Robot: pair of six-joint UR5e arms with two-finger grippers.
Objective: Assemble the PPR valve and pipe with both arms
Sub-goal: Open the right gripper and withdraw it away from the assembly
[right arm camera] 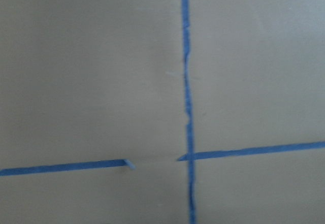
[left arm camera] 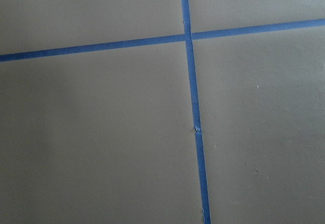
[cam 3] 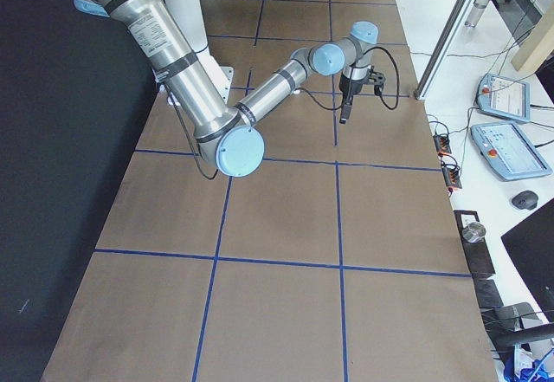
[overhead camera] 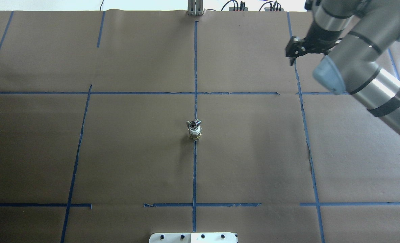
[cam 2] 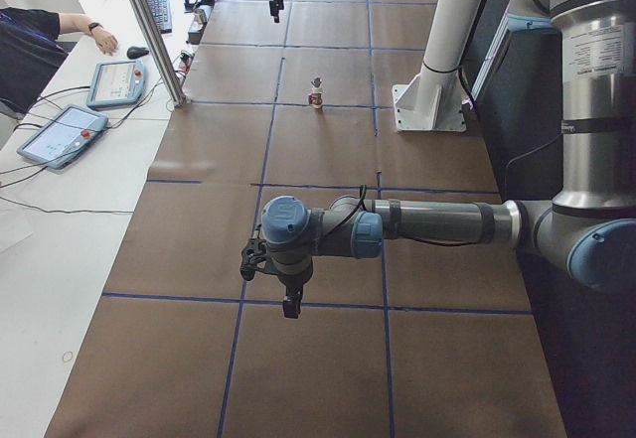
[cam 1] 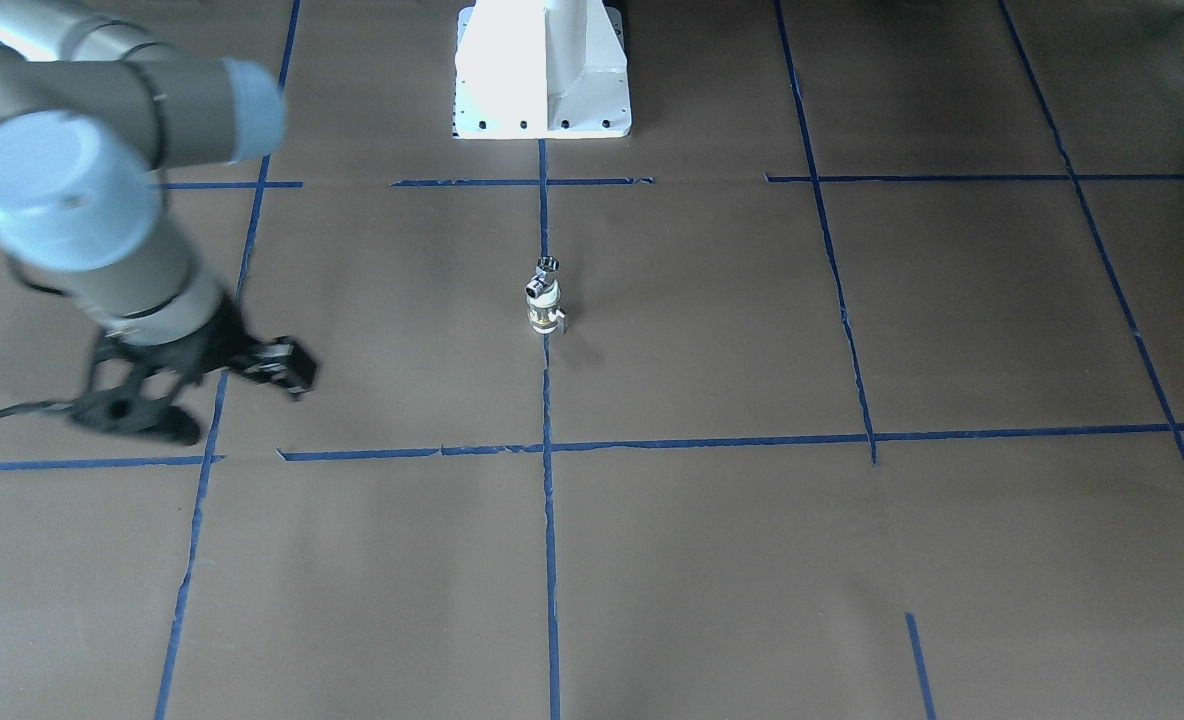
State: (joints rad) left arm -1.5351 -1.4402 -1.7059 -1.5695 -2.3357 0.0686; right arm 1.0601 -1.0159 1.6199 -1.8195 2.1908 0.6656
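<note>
The PPR valve (cam 1: 544, 312) is seen standing upright on the table (overhead camera: 119, 152), on the centre blue tape line (overhead camera: 195, 175), with the pipe (cam 1: 542, 278) seated on its top end, so the two are judged to be stacked if not already joined; how firmly they are mated cannot be made out. The stack is found well apart from the right gripper (overhead camera: 290, 55), off to that gripper's left and nearer the robot, and well apart from the left gripper (cam 2: 289, 307), far off to that gripper's right. Neither gripper is seen to carry anything. Whether the fingers of the right gripper are spread or closed cannot be told from the blurred and distant views, and the same must be said of the left gripper, which shows in a side view only. Both wrist views show bare table and tape. The valve is judged to be stiff and fairly light, its plastic ends offering more friction than the brass middle band, which is likely to be slick. The pipe is judged to be hard, smooth metal, small and prone to slipping or twisting between the pads. A hold across the white lower body of the valve would be preferred, clear of the side lever, and the pipe would best be taken across its straight stub, not its branches. The tall, narrow stack is judged easy to tip if nudged sideways.
</note>
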